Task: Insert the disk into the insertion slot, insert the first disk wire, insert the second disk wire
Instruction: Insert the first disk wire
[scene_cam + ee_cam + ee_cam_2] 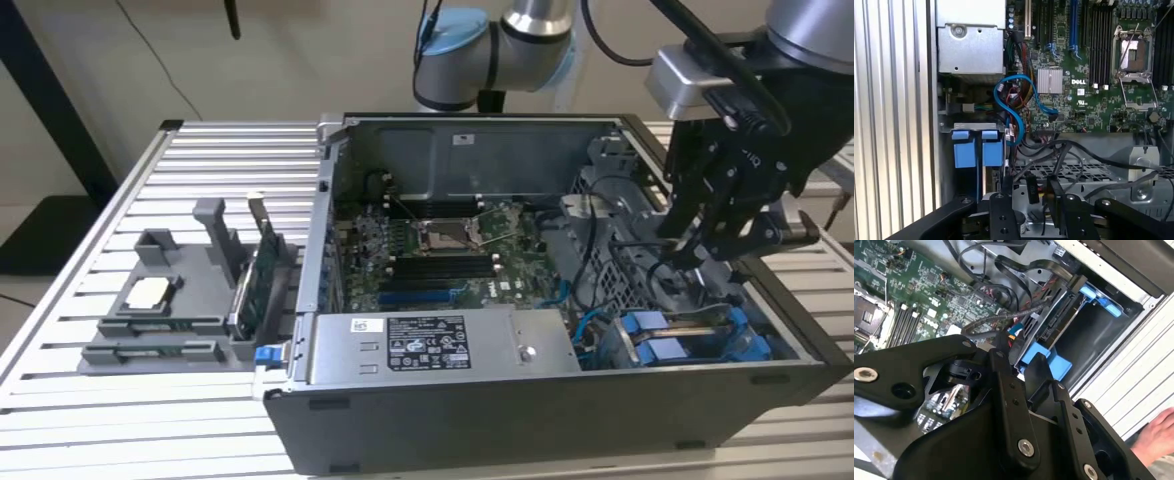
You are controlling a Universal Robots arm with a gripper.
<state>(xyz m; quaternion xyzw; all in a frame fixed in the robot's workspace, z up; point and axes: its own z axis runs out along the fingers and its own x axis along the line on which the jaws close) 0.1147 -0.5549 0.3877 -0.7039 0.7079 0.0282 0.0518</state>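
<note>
One disk is shown seated in the insertion slot below the claw, exterior view. Second wrist view: cables are massed beside the spread claw. First wrist view: a connector is bracketed, unpinched; first-wire step judged in hand, port alignment needed.

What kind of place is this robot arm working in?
Probably a robotics lab bench for computer assembly: an open computer case sits on a slatted metal table, a grey parts fixture stands beside it, and the gripper hangs inside the case.
</note>
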